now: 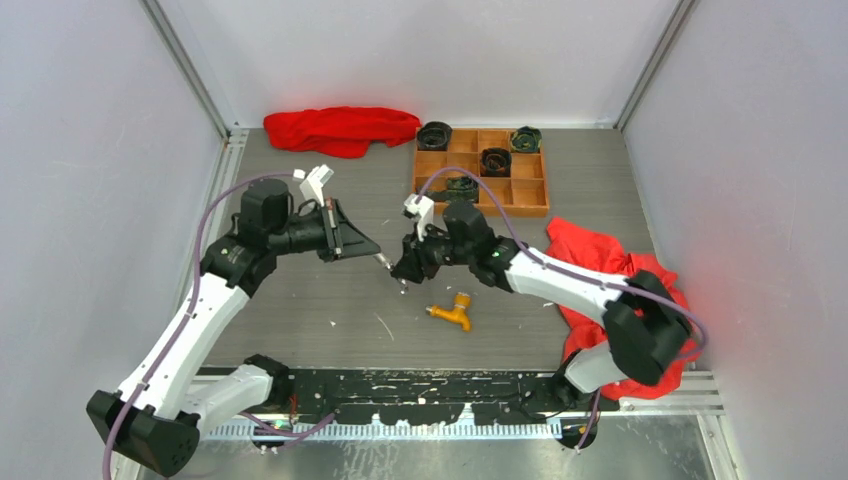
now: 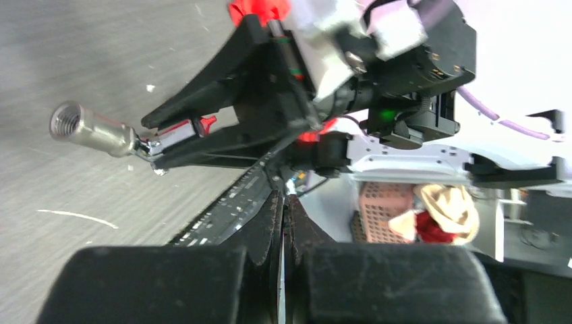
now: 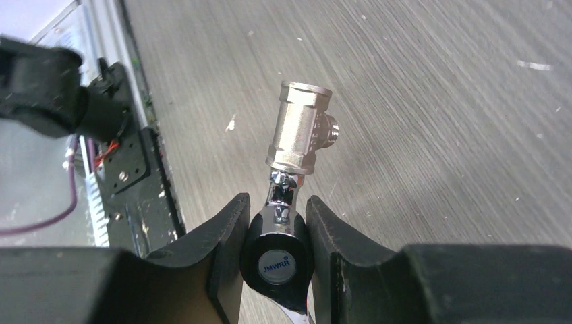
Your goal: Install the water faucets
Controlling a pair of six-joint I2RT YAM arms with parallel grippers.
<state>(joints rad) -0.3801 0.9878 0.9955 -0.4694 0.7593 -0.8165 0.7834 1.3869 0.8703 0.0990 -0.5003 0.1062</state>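
Observation:
My right gripper (image 3: 276,202) is shut on the black-capped handle of the silver water faucet (image 3: 300,128), whose threaded metal body sticks out past the fingertips above the table. From the left wrist, that same silver faucet (image 2: 91,128) shows held in the right gripper's black fingers (image 2: 202,108). My left gripper (image 2: 283,202) is shut with nothing between its fingers. Seen from above, the left gripper (image 1: 372,250) and the right gripper (image 1: 405,272) face each other mid-table, with the silver faucet (image 1: 386,263) between them. The orange-yellow faucet (image 1: 452,312) lies on the table just in front of the right gripper.
A wooden compartment tray (image 1: 530,200) with dark round rolled items stands at the back right. One red cloth (image 1: 340,128) lies at the back, another (image 1: 610,270) under the right arm. A black rail (image 1: 430,385) runs along the near edge.

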